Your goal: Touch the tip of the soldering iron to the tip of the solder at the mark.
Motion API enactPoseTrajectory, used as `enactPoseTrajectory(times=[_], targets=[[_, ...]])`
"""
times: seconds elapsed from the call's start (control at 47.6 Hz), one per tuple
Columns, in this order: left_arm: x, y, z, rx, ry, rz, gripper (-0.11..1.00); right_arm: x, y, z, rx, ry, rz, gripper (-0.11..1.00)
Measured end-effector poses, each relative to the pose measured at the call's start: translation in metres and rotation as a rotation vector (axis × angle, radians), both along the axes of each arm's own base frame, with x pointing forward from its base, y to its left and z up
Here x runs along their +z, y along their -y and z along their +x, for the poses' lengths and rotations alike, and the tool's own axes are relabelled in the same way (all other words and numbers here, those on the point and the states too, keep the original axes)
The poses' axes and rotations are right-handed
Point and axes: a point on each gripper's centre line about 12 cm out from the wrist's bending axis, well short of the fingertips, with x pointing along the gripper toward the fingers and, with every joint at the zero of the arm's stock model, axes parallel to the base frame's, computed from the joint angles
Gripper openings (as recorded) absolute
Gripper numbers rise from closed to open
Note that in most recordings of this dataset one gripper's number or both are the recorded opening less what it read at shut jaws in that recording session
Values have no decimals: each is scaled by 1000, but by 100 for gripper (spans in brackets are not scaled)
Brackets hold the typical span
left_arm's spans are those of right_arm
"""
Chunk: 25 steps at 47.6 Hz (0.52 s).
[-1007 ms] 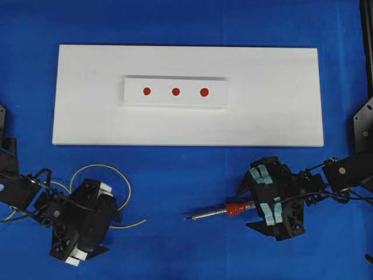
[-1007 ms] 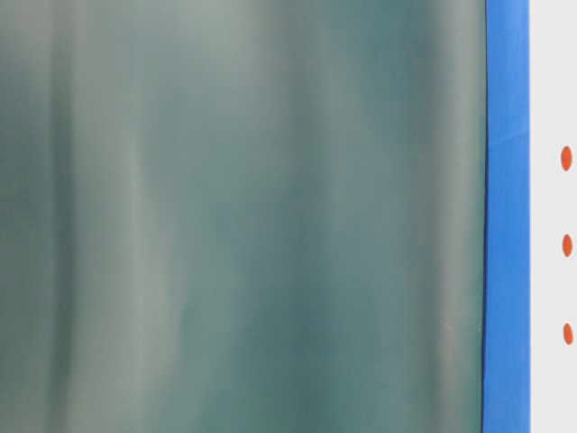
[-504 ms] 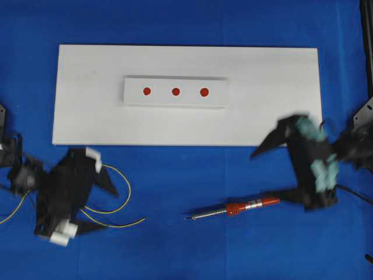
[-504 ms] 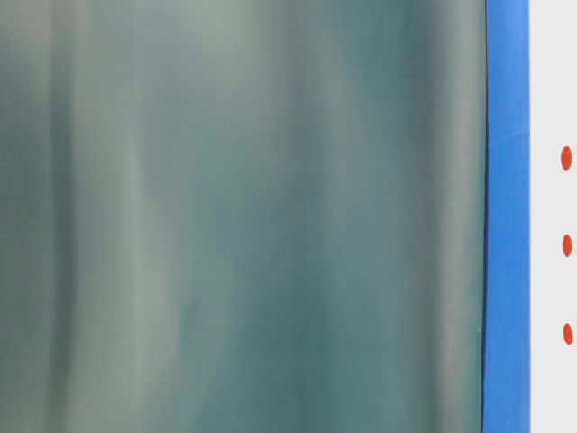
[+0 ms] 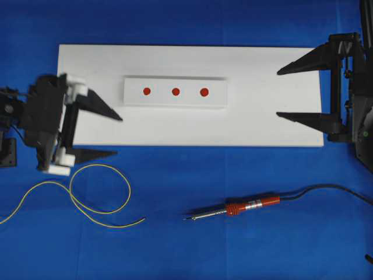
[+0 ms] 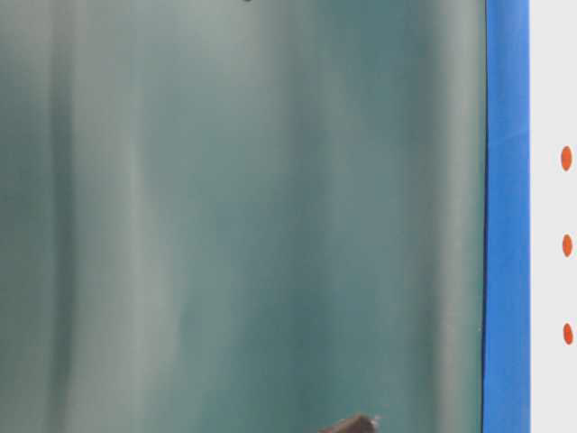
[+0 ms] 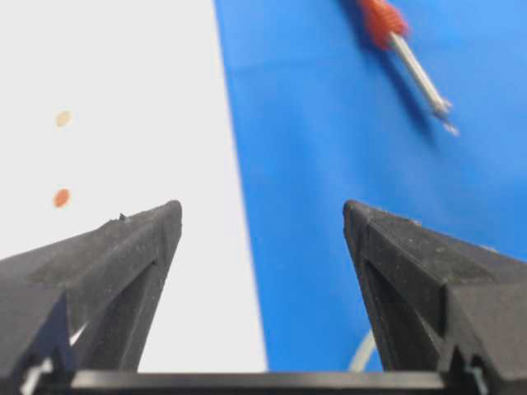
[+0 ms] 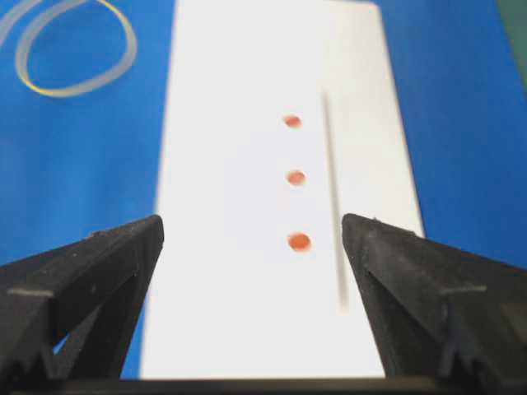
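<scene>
Lying on the blue surface (image 5: 192, 251) in front of the white board (image 5: 274, 125), the soldering iron (image 5: 236, 208) rests free of both arms, its silver shaft pointing toward the left of the overhead view and its thin black cord (image 5: 326, 189) trailing off to the right. The solder (image 5: 99, 195), a thin yellow wire, sits well to the left of the iron on the same blue cloth, curling into a loop with one end running out toward the iron and the other leaving the left edge. Neither tool touches the board.

The left gripper (image 5: 108, 135) hangs over the board's left end with its fingers spread wide and nothing between them; its wrist view shows the iron (image 7: 395, 41) ahead on the blue cloth. The right gripper (image 5: 282, 93) is over the board's right end, fingers likewise spread wide and empty, pointing along the board.

A smaller raised white block (image 5: 175, 100) sits on the board and carries three red dots (image 5: 175, 91) in a row; the right wrist view looks down this row (image 8: 296, 178), with the solder loop (image 8: 74, 49) blurred in the far corner.

The table-level view is mostly a blurred grey-green sheet, with a blue strip and the dots at its right edge
</scene>
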Motion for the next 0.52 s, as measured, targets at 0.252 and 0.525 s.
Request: enactPoseTrajectory(times=[0.252,0.525], targets=[[-10,-15,-27,39,62,31,74,-31,13,-11,-44,-4,-6,87],[-30,-17,-55,45,81,20,73,-62,8,-27,-25,7,20,87]])
